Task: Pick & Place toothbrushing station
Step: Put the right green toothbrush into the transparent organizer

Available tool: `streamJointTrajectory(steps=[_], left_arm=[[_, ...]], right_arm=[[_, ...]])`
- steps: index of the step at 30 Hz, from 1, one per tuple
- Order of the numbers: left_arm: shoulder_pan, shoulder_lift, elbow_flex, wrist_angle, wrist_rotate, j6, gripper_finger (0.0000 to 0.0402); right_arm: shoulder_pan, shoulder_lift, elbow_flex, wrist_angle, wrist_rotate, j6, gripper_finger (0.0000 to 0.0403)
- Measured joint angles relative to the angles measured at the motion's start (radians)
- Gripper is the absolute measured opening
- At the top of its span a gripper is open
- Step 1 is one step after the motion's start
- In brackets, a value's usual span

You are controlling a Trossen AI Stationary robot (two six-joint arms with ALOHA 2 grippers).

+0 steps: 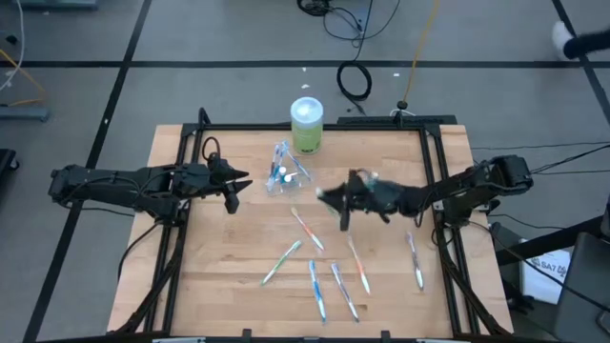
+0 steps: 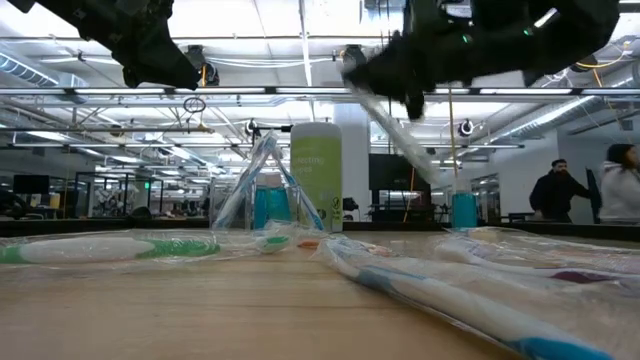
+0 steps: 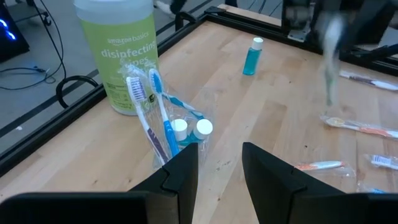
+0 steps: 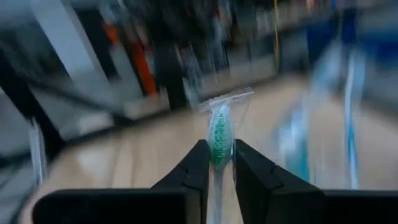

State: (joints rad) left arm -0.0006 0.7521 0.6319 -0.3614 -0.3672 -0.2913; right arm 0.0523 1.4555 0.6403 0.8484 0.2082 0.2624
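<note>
Wrapped toothbrushes (image 2: 420, 290) are lying right up against the low camera, scattered loose across the wooden table (image 1: 229, 286), so plenty is probably still waiting to be collected. One green-bristled toothbrush in its clear wrapper (image 4: 219, 134) is being pinched between the narrowed fingers of the right gripper (image 1: 345, 203), which is being held up off the boards near the table's middle, presumably so it can be carried over and dropped in. That clear cup (image 1: 283, 176) is sitting just in front of the green disinfecting wipes container (image 1: 307, 125), with a couple of brushes and white caps already poking out of it. Meanwhile the left gripper (image 1: 232, 188) is being parked just beside the cup, fingers partly spread and gripping nothing, likely to steady or guard it. A small teal bottle (image 3: 253, 55) is being left standing well apart.
</note>
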Motion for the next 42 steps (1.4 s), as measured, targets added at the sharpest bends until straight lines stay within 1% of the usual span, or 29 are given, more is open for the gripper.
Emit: streamJointTrajectory(steps=[2,4,6,13,16,18,20,23,26,29,32,36,39,42], left_arm=[[0.000,0.000,0.000,0.000,0.000,0.003,0.0131],[0.000,0.000,0.000,0.001,0.000,0.021,0.0131],[0.000,0.000,0.000,0.011,0.000,0.046,0.0131],[0.000,0.000,0.000,0.091,-0.001,0.094,0.0131],[0.000,0.000,0.000,0.104,-0.001,0.113,0.0131],[0.000,0.000,0.000,0.123,-0.001,0.114,0.0131],[0.000,0.000,0.000,0.143,-0.001,0.129,0.0131],[0.000,0.000,0.000,0.166,-0.001,0.170,0.0131],[0.000,0.000,0.000,0.183,-0.001,0.196,0.0131],[0.000,0.000,0.000,0.186,-0.001,0.202,0.0131],[0.000,0.000,0.000,0.184,-0.001,0.202,0.0131],[0.000,0.000,0.000,0.178,0.000,0.201,0.0131],[0.000,0.000,0.000,0.174,0.000,0.200,0.0131],[0.000,0.000,0.000,0.172,0.000,0.200,0.0131]], right_arm=[[-0.035,0.001,0.000,0.104,-0.026,-0.076,0.0042],[-0.066,0.003,0.000,0.192,-0.030,-0.116,0.0042],[-0.095,0.005,0.019,0.244,-0.029,-0.163,0.0040],[-0.165,0.071,0.145,0.247,-0.030,-0.414,0.0040],[-0.196,0.129,0.195,0.239,-0.031,-0.435,0.0040],[-0.216,0.193,0.231,0.244,-0.056,-0.451,0.0040],[-0.233,0.251,0.266,0.265,-0.082,-0.480,0.0040],[-0.260,0.338,0.340,0.307,-0.083,-0.513,0.0040],[-0.285,0.399,0.387,0.297,-0.080,-0.518,0.0040],[-0.302,0.433,0.414,0.298,-0.079,-0.473,0.0040],[-0.314,0.458,0.415,0.303,-0.080,-0.407,0.0040],[-0.315,0.494,0.413,0.288,-0.075,-0.405,0.0040],[-0.315,0.511,0.413,0.281,-0.073,-0.370,0.0041],[-0.314,0.529,0.413,0.242,-0.014,-0.343,0.0041]])
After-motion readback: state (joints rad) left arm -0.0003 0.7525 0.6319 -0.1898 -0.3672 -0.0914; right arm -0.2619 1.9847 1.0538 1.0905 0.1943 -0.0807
